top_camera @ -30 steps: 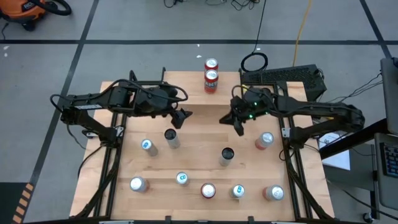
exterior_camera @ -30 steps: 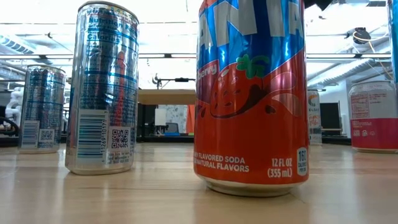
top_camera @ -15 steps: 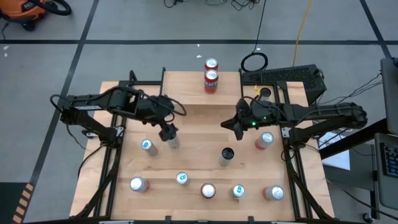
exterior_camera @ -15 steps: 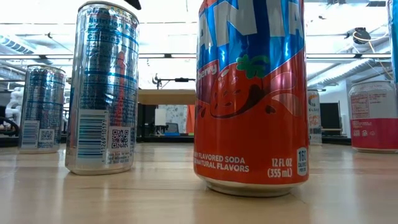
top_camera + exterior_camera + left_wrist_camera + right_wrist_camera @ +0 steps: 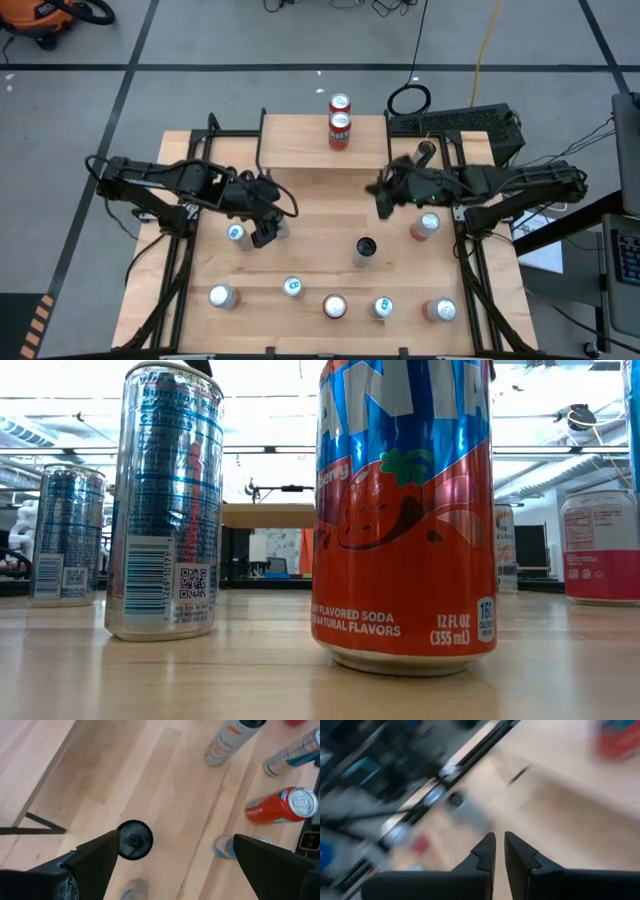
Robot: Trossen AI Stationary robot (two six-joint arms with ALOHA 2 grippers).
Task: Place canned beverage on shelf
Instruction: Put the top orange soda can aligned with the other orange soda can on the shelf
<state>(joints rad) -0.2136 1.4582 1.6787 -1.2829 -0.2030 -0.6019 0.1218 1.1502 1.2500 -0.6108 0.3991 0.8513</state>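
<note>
The shelf [image 5: 300, 142], a light board on black legs, stands at the table's far edge. Two red cans [image 5: 339, 128] are on it. Several more cans stand on the tabletop. My left gripper [image 5: 262, 232] is open and points steeply down over a slim dark-topped can [image 5: 134, 840]. This can stands upright between the spread fingers, close to one of them and apart from both. My right gripper [image 5: 385, 195] hangs shut with nothing in it above the table's middle right, near a can [image 5: 425, 224] with red on it.
A blue-topped can [image 5: 236, 234] stands just left of my left gripper and another dark-topped can [image 5: 364, 248] at mid-table. Several cans line the near edge [image 5: 334, 305]. In the low view a red soda can [image 5: 400, 510] and a silver-blue can [image 5: 165, 500] stand close.
My left gripper has gone down and toward the table's near left, tipping steeper, and now stands over the dark-topped can, still open. My right hand has risen and rolled its wrist, its fingers still shut. No can has moved.
</note>
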